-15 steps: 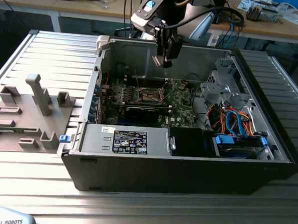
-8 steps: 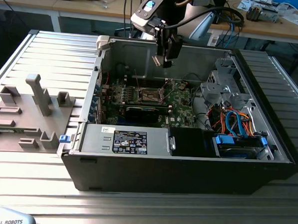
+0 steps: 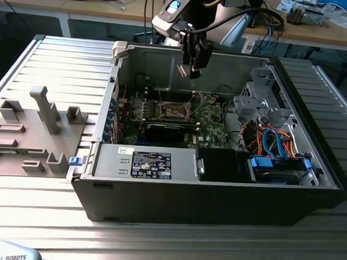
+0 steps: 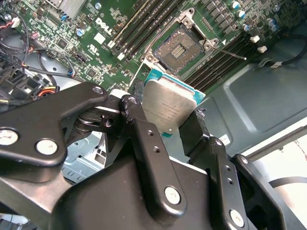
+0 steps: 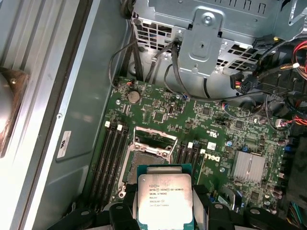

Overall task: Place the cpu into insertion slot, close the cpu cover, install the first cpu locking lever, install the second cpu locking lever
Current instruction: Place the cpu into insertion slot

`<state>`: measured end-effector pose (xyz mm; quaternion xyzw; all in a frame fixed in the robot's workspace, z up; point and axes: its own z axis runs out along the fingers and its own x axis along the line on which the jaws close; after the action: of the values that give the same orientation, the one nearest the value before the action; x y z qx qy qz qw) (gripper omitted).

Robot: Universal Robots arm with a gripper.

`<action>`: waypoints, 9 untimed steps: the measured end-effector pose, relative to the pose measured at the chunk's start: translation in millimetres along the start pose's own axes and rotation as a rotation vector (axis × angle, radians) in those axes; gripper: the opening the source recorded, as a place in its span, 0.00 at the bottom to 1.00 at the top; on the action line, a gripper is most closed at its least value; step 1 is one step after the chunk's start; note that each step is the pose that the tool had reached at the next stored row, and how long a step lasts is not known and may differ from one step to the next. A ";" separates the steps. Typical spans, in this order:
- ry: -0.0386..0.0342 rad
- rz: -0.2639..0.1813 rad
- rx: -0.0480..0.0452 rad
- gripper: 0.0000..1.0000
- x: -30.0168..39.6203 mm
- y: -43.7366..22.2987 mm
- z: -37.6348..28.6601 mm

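Note:
My gripper [image 3: 188,69] hangs over the green motherboard inside the open computer case, shut on the cpu [image 4: 168,108]. In both wrist views the cpu [image 5: 164,199] is a flat square chip with a silver top and a teal edge, clamped by its sides between two black fingers [image 4: 144,139]. Below it lies the insertion slot [image 5: 151,158], an uncovered dark square socket [image 4: 181,48] with nothing in it. The cpu cover [image 5: 154,138] looks swung up at the socket's edge. A thin locking lever [image 4: 235,53] sticks out beside the socket. The chip is well above the socket [image 3: 174,111], not touching it.
Long memory slots [image 5: 112,160] flank the socket on both sides. A long black card [image 3: 167,132], a power supply [image 3: 148,163] and a drive cage with coloured cables [image 3: 272,141] fill the case. Grey fixtures [image 3: 43,108] stand on the table at the exterior view's left.

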<state>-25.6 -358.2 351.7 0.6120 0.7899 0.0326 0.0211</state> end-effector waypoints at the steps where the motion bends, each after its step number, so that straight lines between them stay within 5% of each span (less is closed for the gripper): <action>1: 0.0000 0.001 0.0000 0.54 0.0 0.0 0.0; 9: -0.0005 0.007 -0.0001 0.54 0.0 0.0 0.1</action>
<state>-25.6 -358.2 351.6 0.6147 0.7878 0.0325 0.0212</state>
